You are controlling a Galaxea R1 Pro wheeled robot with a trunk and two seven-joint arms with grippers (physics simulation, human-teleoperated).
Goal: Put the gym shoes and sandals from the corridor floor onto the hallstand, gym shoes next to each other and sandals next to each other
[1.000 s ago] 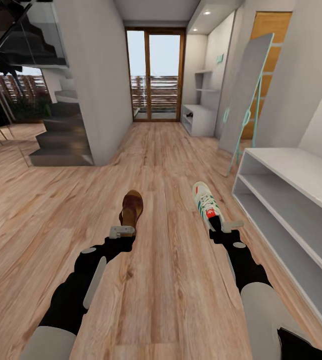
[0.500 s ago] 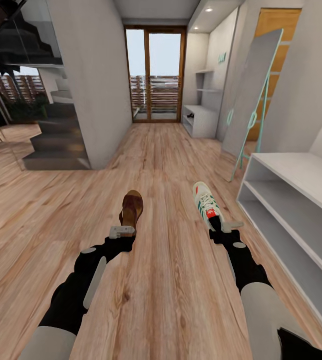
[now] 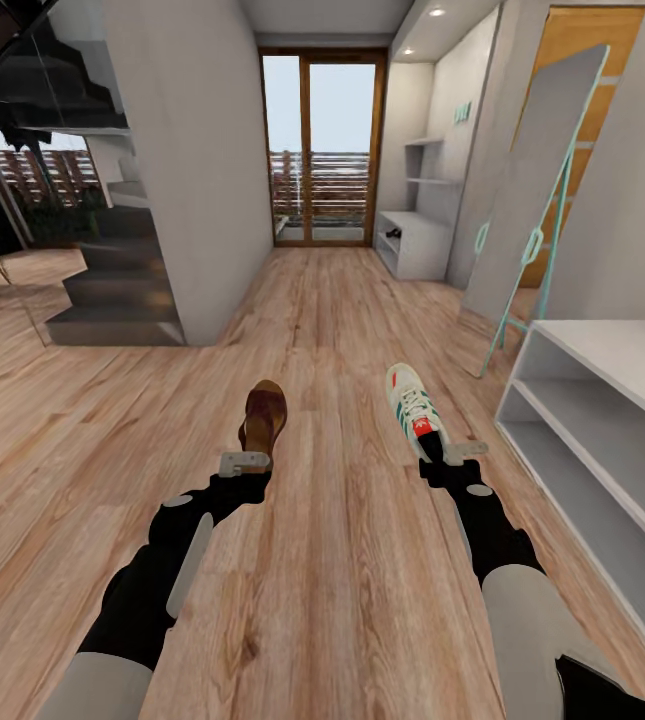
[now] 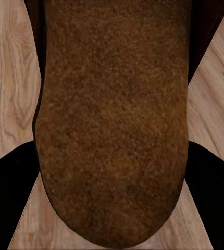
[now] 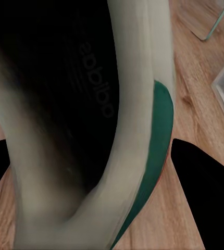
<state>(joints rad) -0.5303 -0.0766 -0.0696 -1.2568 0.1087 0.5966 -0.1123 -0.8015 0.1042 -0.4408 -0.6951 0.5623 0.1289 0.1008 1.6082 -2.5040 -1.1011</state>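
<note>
I have a brown sandal [image 3: 263, 416] pinched in my left gripper [image 3: 244, 463] and a white gym shoe [image 3: 415, 409] in my right gripper [image 3: 452, 455], both carried above the corridor floor [image 3: 342, 560]. The grey hallstand [image 3: 602, 440] to my right holds no shoes I can see, so placing looks wholly undone.

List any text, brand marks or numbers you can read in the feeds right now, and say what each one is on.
"adidas": printed inside the gym shoe held in the right gripper, seen in the right wrist view; the letters appear turned and reversed, so this reading is likely, not certain.
Red patches on the gym shoe's tongue in the head view: too small to read.
Sandal in the left gripper: no text visible.
</note>
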